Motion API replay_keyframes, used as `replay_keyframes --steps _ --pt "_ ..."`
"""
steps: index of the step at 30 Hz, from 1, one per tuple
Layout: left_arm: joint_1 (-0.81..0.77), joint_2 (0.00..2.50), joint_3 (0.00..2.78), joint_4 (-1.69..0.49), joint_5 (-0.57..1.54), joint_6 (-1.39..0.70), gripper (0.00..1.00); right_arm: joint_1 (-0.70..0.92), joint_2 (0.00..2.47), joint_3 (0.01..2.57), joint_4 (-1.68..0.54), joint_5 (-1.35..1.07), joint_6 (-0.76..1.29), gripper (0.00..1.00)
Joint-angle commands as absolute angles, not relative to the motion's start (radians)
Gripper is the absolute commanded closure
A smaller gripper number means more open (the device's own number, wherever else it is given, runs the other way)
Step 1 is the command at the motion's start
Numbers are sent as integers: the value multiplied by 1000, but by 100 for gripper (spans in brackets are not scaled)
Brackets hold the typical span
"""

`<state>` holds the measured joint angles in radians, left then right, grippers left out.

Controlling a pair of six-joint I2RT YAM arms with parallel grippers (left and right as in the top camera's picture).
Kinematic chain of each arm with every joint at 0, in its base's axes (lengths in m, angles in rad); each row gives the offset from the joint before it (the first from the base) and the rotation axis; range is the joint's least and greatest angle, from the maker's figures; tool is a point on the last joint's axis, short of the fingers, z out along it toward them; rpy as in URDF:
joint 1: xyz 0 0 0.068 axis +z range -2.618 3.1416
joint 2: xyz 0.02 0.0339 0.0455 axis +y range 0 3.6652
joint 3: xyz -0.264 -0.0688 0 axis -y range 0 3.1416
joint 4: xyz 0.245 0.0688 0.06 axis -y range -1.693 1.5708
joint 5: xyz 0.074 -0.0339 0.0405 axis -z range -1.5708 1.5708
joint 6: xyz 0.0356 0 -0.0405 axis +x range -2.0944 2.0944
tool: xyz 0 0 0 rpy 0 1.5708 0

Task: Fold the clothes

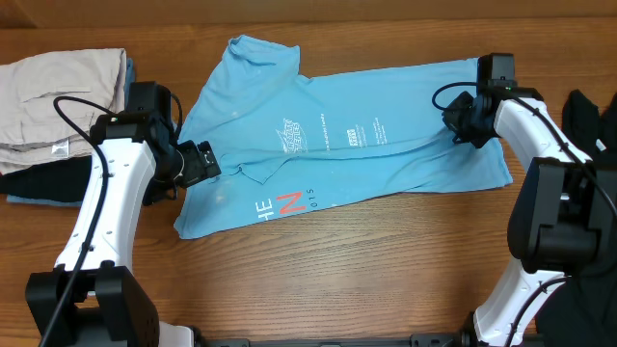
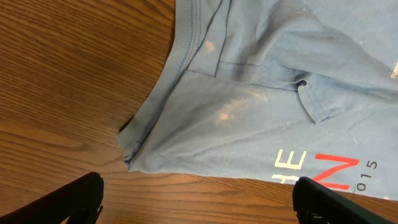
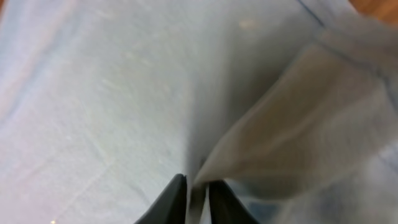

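Claws 2; right claw [image 3: 197,198] pinching sole T-shirt [image 1: 386,154]; left claw [image 2: 198,188] wide

Looks like a robotics lab or test bench, not a home. Given away by two white-and-black robot arms, a left arm [image 1: 106,202] and a right arm [image 1: 545,135], trailing looped black cables and standing at the near edge of a bare wood-grain table [image 1: 386,270]. Laid out with clothing only: a light blue T-shirt [image 1: 386,135] spread flat mid-table, a stack of folded garments [image 1: 58,106], beige on top, at the far left corner, and a black garment [image 1: 593,116] at the right edge. Too tightly framed to tell more of the room.
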<state>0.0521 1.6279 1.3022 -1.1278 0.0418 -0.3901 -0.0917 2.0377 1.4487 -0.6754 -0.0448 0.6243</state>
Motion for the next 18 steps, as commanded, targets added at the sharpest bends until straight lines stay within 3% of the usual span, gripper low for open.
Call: replay_keyframes --steps 1,11,14,18 --pt "40 1633 1298 -1124 48 -389 0 -95 2008 1446 -636 -47 627 81" --pt "41 1633 1298 -1124 48 -389 0 -79 2066 1411 -450 -49 618 78" --pt "41 1633 1298 -1124 48 -389 0 -79 2065 1421 -333 -191 523 66" --pt "41 1633 1298 -1124 48 -389 0 -80 2052 1494 -352 -287 387 67"
